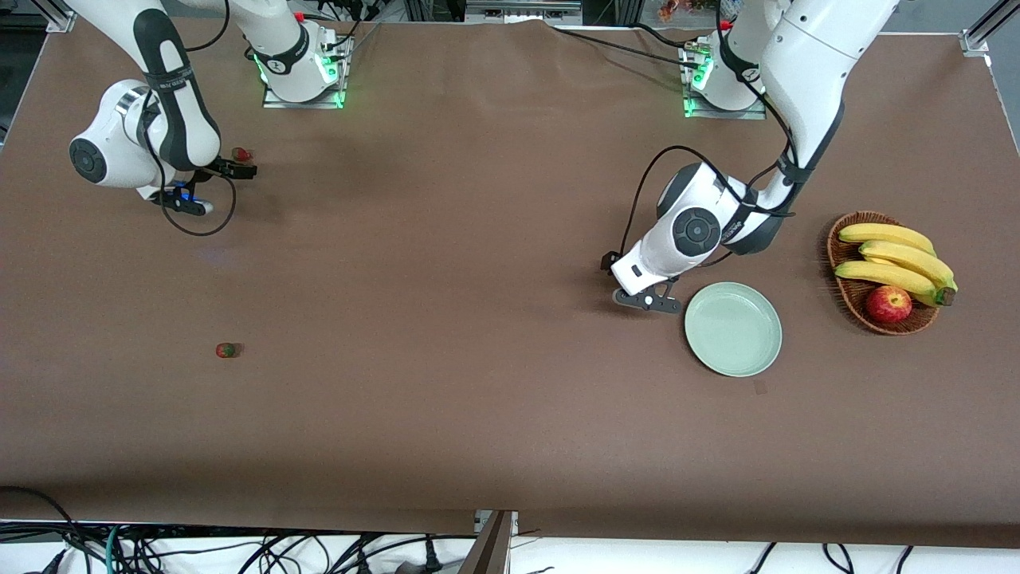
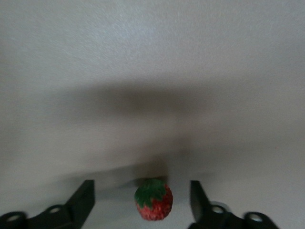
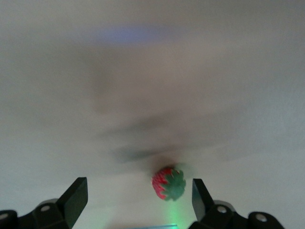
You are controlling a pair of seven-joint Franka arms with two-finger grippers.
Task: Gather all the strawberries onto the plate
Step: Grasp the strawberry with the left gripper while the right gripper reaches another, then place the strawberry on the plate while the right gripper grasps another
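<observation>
Between L gripper (image 2: 142, 196) fingers, both clear of it, sits a strawberry (image 2: 153, 199) on the tablecloth (image 1: 478, 319), just beside the plate (image 1: 733, 328), toward the right arm's end; jaws apart, nothing gripped. R gripper (image 3: 139, 196), jaws wide, straddles a second berry (image 3: 168, 183) near its base. Third berry (image 1: 226, 350) lies nearer the camera, R arm closest. Cloth flat, plenty of room; basket (image 1: 846, 296) well clear.
</observation>
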